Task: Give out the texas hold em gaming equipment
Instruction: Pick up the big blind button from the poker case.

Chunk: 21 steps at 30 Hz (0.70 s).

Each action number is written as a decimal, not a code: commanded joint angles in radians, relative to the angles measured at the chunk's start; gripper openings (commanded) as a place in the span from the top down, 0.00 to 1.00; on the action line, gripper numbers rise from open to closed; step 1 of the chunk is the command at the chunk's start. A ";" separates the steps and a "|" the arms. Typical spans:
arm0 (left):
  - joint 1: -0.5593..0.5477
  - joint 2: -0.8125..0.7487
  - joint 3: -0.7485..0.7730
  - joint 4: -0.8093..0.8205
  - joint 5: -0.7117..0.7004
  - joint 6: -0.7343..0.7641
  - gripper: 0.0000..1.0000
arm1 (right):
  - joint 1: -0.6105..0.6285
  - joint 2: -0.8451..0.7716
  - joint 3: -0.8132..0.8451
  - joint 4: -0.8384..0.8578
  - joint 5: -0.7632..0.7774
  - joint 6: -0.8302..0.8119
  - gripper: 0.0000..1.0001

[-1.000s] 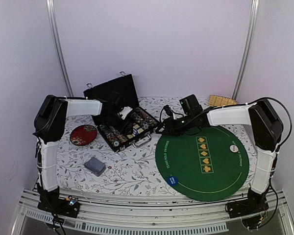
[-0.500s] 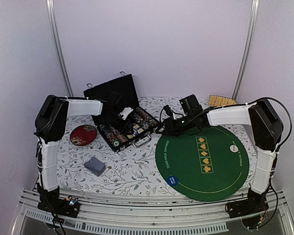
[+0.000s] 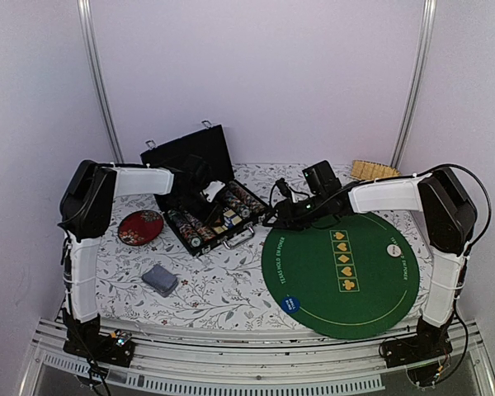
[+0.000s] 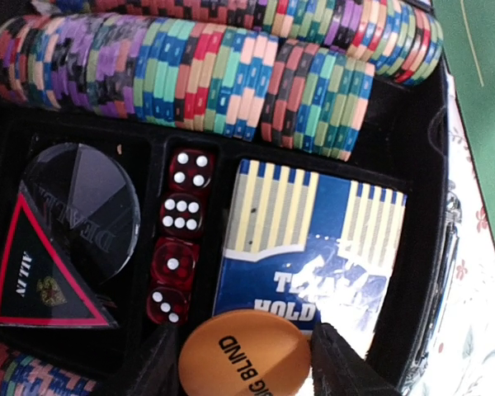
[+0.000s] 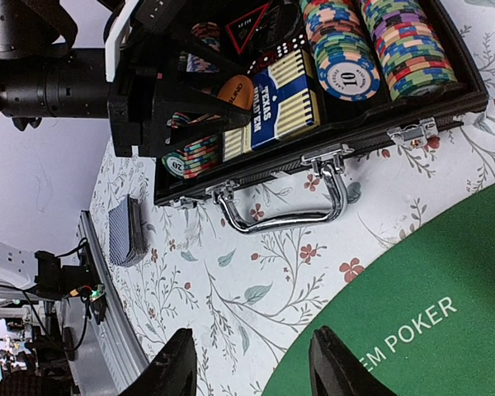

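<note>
Soft, even, bright light with faint shadows; the left wrist close-up is slightly blurred.

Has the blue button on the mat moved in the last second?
No. The blue button still sits by the near-left rim of the mat, as before.

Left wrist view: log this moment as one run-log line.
left gripper: jaws either side of orange round BIG BLIND button disc in black hinged case, grip unconfirmed | right gripper: open, empty, above floral tablecloth

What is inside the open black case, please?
Rows of striped chips, four red dice, a blue card box, a clear dealer disc, a black triangle and an orange disc show inside the case. Anything under the orange disc is covered.
</note>
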 commanded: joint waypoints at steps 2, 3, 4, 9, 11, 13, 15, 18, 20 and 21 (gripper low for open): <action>-0.004 0.016 0.004 -0.055 -0.060 0.004 0.50 | -0.008 -0.037 0.004 0.005 0.000 -0.004 0.51; -0.004 0.013 0.006 -0.058 -0.066 0.001 0.52 | -0.008 -0.037 0.007 0.000 0.000 -0.005 0.51; -0.004 0.009 0.007 -0.058 -0.072 -0.001 0.53 | -0.008 -0.037 0.011 -0.004 0.001 -0.005 0.51; -0.003 -0.042 0.010 -0.049 -0.088 -0.019 0.55 | -0.010 -0.035 0.028 -0.018 -0.001 -0.012 0.51; -0.001 -0.072 -0.001 -0.025 -0.074 -0.024 0.55 | -0.010 -0.035 0.037 -0.018 -0.007 -0.012 0.51; 0.000 -0.103 -0.026 0.007 -0.059 -0.031 0.55 | -0.009 -0.038 0.046 -0.016 -0.013 -0.012 0.51; 0.000 -0.137 -0.048 0.030 -0.044 -0.035 0.55 | -0.009 -0.041 0.048 -0.012 -0.020 -0.008 0.51; 0.000 -0.174 -0.079 0.059 -0.010 -0.038 0.55 | -0.010 -0.047 0.049 -0.001 -0.039 0.001 0.51; 0.000 -0.194 -0.097 0.069 0.009 -0.038 0.56 | -0.012 -0.051 0.049 0.014 -0.056 0.007 0.51; -0.002 -0.197 -0.110 0.078 0.018 -0.037 0.56 | -0.013 -0.053 0.048 0.023 -0.066 0.014 0.51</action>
